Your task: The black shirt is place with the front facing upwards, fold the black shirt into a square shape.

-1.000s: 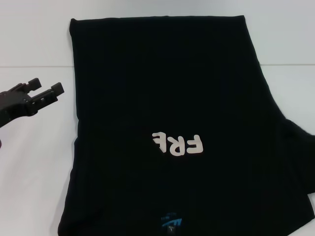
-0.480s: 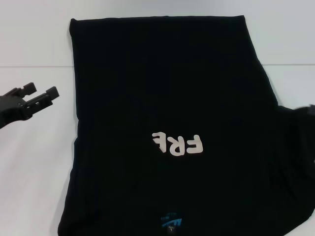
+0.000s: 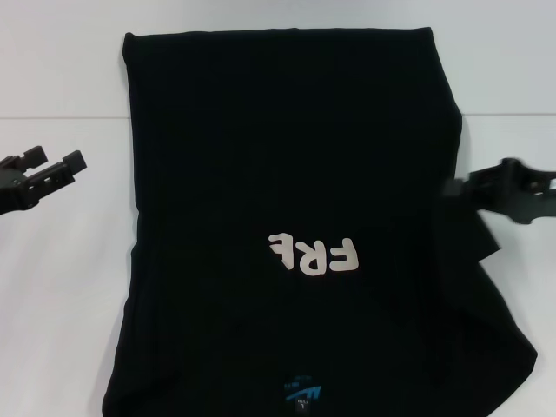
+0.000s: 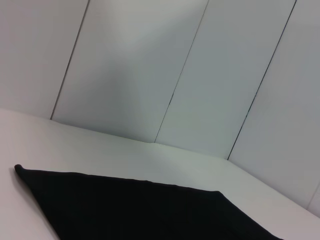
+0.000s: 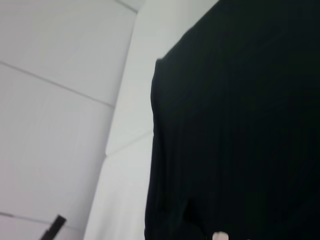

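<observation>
You have one black shirt [image 3: 287, 174] spread down the centre of the white table [image 3: 61, 330], its blue neck label at the bottom edge and the letters "FRE" just above. Two grippers flank it mid-frame: the left gripper [image 3: 52, 165], fingers parted and empty, sits off the cloth at the left edge, while the right gripper [image 3: 465, 187] pinches a lifted fold of the shirt's right side.

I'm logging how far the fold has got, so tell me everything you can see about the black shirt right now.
The black shirt is plain, soft-looking dark cloth lying flat on the white table, neck end nearest the robot. Its left side is folded in to a straight edge, so the white print shows only "FRE", upside down in the head view. A small blue neck label sits at the near edge. The right tool lifts the shirt's right side over the body. The left tool hangs off to the left, apart from the cloth, fingers spread.
</observation>
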You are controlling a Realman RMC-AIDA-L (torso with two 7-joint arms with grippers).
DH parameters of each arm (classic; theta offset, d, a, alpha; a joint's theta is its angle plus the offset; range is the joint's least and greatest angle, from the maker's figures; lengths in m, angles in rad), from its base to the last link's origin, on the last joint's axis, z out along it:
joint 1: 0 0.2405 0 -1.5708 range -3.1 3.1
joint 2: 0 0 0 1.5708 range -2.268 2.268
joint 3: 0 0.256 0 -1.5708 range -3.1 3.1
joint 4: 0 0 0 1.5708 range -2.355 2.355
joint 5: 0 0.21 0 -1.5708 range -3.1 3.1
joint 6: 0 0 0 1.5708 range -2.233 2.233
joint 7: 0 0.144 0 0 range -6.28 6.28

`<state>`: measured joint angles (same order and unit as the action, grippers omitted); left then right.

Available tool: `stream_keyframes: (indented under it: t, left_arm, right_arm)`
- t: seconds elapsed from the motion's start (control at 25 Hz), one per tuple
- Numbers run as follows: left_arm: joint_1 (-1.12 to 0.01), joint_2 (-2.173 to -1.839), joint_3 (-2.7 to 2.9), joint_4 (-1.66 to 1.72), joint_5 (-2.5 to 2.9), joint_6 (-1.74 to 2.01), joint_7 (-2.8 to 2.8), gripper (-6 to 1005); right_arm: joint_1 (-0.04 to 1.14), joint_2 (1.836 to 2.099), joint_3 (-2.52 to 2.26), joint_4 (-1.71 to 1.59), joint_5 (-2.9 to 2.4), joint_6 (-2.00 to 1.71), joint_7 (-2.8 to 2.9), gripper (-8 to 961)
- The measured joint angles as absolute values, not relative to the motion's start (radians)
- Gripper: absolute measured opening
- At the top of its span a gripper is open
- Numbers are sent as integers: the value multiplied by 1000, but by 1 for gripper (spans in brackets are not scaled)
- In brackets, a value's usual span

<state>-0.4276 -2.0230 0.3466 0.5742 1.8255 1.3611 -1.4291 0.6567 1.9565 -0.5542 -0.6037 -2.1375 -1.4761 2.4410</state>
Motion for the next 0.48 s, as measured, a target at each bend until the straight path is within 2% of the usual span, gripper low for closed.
stream_keyframes:
  t: [0.48]
  left_arm:
    - [-425,-2022,344,575,1825,1355,-1425,860]
  right_arm:
    - [707,1984,-775,-568,-2143,-1356,2517,129]
